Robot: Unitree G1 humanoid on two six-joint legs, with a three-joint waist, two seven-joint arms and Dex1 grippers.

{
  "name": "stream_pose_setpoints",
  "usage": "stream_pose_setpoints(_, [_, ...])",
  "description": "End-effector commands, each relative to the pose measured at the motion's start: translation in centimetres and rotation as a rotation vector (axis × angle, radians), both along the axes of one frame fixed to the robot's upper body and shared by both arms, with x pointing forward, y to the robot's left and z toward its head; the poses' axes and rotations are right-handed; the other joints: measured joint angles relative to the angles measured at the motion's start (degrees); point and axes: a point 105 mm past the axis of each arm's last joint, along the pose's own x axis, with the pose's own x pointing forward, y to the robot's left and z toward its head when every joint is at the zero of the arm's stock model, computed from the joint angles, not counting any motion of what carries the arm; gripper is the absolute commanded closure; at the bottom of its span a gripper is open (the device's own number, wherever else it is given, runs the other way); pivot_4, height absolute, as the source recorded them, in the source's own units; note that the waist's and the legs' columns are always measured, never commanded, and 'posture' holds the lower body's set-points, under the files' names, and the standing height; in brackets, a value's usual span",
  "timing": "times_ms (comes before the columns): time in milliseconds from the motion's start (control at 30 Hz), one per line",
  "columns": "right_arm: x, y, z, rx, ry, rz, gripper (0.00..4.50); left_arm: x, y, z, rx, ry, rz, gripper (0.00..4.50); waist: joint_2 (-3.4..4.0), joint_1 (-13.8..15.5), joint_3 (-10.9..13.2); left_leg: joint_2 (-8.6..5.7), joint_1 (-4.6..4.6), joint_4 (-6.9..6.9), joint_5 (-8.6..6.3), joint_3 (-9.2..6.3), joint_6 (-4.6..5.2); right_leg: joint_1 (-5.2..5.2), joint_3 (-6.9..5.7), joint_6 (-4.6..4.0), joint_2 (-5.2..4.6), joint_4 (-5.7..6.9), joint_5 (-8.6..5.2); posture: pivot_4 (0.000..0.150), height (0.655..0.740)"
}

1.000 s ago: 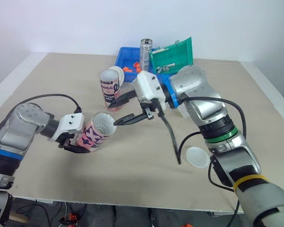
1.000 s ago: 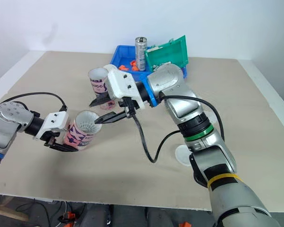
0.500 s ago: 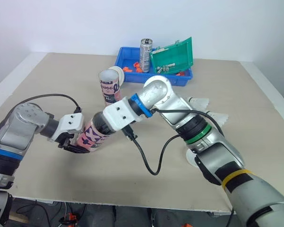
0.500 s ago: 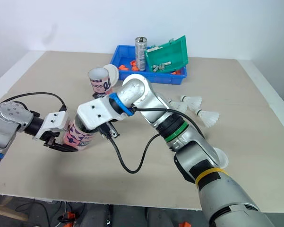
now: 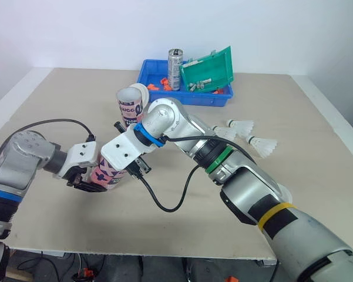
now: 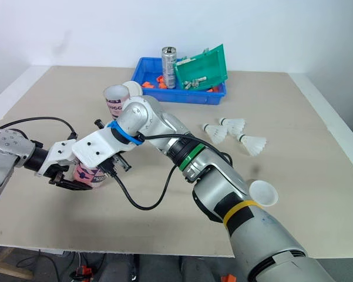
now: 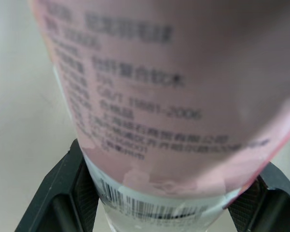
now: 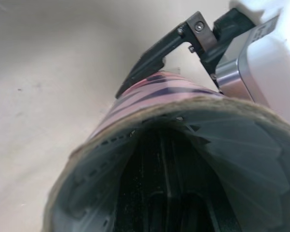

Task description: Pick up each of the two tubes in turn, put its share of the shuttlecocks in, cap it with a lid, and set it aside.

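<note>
Beige tabletop (image 5: pixel 59 100), white wall (image 5: pixel 76 29) behind; left gripper (image 5: pixel 87 180) clamps the pink printed tube (image 5: pixel 107 171); right gripper (image 8: pixel 170 208) inside it, grip unreadable.

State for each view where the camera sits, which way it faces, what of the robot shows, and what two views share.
Left eye view: on the head, facing forward and down at the table; left arm and right arm show.
Right eye view: beside it, same aim, same arms.
Left wrist view: left wrist, facing along its fingers at the pink tube they clamp.
Right wrist view: right wrist, facing into that tube's mouth; left gripper shows beyond.
Shared: both wrist views show that tube.
</note>
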Motion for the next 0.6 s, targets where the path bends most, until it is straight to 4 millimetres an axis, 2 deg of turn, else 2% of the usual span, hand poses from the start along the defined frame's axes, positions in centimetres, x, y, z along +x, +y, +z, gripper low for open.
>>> stream_pose_setpoints(33, [-2.2, -0.3, 3.5, 0.121, 0.122, 0.102, 4.36, -0.2, -0.9, 0.0, -0.018, -0.014, -0.022, 1.43, -0.01, 0.09, 0.01, -0.01, -0.02, 0.01, 0.0, -0.01, 0.0, 0.01, -0.01, 0.01, 0.0, 0.0, -0.02, 0.15, 0.7038])
stream_pose_setpoints(100, [-2.1, -1.9, 5.4, 0.167, 0.159, 0.098, 4.36, -0.2, -0.9, 0.0, -0.021, -0.016, -0.022, 1.43, -0.01, 0.23, 0.02, -0.03, -0.13, 0.04, 0.01, -0.04, -0.02, -0.01, 0.0, 0.07, -0.02, -0.01, -0.06, 0.15, 0.7038])
stream_pose_setpoints(233, [-1.2, -5.1, 7.0, 0.201, 0.175, 0.056, 4.36, -0.1, -1.1, 0.1, -0.03, -0.029, -0.028, 1.43, -0.01, 0.67, 0.03, -0.04, -0.19, 0.04, -0.01, -0.11, -0.04, 0.01, -0.04, 0.1, -0.03, -0.04, -0.15, 0.15, 0.7038])
stream_pose_setpoints(367, [0.3, -9.7, 7.5, 0.23, 0.161, -0.072, 4.36, 0.2, -1.8, 1.2, -0.09, -0.076, -0.048, 1.43, -0.03, 1.19, 0.02, -0.05, -0.2, 0.04, 0.0, -0.12, -0.04, 0.01, -0.05, 0.07, -0.04, -0.05, -0.15, 0.15, 0.7038])
stream_pose_setpoints(433, [1.0, -12.4, 7.7, 0.277, 0.178, -0.17, 4.36, 0.4, -2.9, 2.3, -0.172, -0.134, -0.078, 1.43, -0.04, 1.31, 0.04, -0.05, -0.21, 0.05, 0.0, -0.08, -0.05, 0.03, -0.04, 0.09, -0.08, -0.11, -0.14, 0.15, 0.7038])
stream_pose_setpoints(600, [0.1, -16.7, 6.5, 0.309, 0.247, -0.303, 4.36, 0.2, -4.6, 3.5, -0.309, -0.178, -0.104, 1.43, -0.12, 0.74, 0.09, -0.04, -0.49, 0.03, -0.01, -0.03, -0.03, -0.23, -0.02, 0.11, -0.08, -0.18, -0.05, 0.15, 0.7038])
